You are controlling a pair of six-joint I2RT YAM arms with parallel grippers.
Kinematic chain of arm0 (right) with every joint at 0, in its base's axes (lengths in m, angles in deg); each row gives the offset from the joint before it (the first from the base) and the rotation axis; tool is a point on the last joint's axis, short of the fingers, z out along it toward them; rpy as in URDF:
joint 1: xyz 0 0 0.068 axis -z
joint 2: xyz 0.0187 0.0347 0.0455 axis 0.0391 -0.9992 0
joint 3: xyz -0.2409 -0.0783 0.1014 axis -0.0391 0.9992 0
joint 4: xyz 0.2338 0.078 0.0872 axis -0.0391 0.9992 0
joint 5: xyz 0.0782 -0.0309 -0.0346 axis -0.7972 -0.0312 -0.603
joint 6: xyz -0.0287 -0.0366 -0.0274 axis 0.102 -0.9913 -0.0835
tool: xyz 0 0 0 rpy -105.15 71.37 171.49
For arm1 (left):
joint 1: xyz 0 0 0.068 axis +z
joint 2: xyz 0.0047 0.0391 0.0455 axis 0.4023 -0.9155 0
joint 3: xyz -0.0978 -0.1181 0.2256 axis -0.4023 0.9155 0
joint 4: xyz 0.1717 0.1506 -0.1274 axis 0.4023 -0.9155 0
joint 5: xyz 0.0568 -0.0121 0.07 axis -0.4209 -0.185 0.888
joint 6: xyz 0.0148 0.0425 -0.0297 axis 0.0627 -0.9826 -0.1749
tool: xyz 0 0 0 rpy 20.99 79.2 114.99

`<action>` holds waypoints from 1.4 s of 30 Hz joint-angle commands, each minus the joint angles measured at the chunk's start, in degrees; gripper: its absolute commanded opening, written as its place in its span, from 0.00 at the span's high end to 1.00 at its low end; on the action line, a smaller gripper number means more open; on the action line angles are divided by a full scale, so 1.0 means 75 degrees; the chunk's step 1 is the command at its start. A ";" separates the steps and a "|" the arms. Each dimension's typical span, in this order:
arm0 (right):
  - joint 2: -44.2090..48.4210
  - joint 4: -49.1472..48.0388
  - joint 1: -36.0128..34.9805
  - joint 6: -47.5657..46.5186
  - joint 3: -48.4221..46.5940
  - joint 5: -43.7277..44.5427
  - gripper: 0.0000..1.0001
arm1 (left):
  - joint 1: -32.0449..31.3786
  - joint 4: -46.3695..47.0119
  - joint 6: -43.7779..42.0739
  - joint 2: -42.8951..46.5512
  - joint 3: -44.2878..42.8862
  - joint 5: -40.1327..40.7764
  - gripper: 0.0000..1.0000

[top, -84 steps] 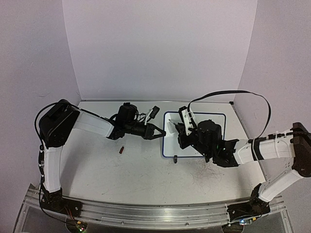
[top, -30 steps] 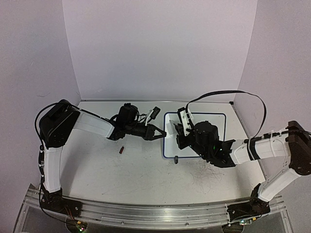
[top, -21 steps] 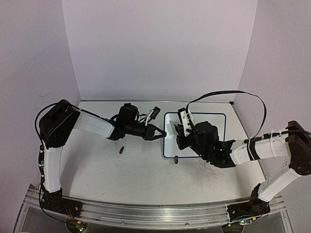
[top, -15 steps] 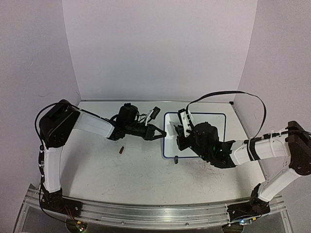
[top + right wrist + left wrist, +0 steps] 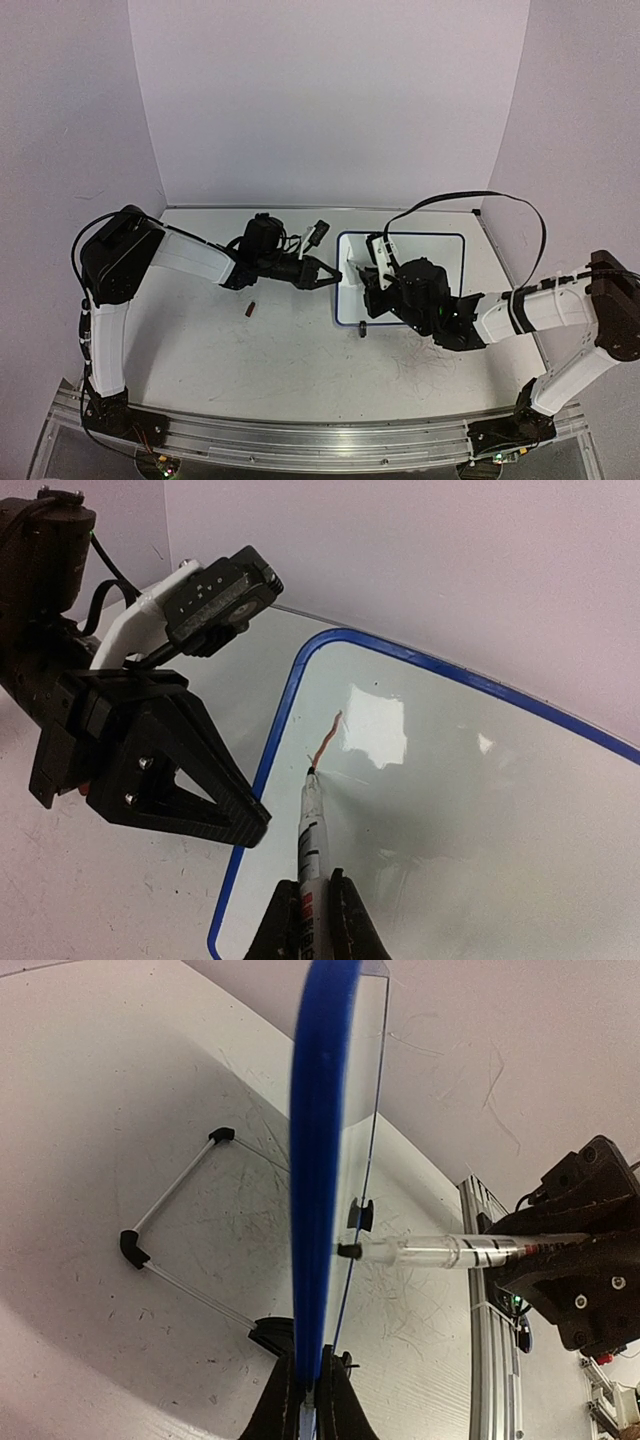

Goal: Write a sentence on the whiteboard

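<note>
At the right gripper [image 5: 310, 910], the jaws are clamped on the marker [image 5: 311, 835]. Its long axis runs straight ahead, and the tip touches the whiteboard [image 5: 470, 780] near its left edge, beneath a short stroke [image 5: 326, 735]. The left gripper [image 5: 305, 1405] pinches that edge.

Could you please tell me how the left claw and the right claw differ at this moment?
The left claw pinches the blue edge of the whiteboard; the right claw grips a marker. The left sits at the board's rim; the right's marker tip touches its face. Both are shut.
</note>
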 commanded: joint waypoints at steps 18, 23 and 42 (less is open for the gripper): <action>0.0659 -0.0305 0.0005 -0.0013 0.0039 -0.0343 1.00 | -0.0141 0.0301 -0.0107 0.0486 0.0183 -0.0101 1.00; 0.0398 -0.0327 0.0003 -0.0025 -0.0118 -0.0134 1.00 | -0.0141 0.0297 -0.0114 0.0471 0.0148 -0.0116 1.00; -0.0007 -0.0356 0.0016 -0.0003 -0.0214 0.0313 1.00 | -0.0141 0.0302 -0.0180 0.0524 0.0210 -0.0118 1.00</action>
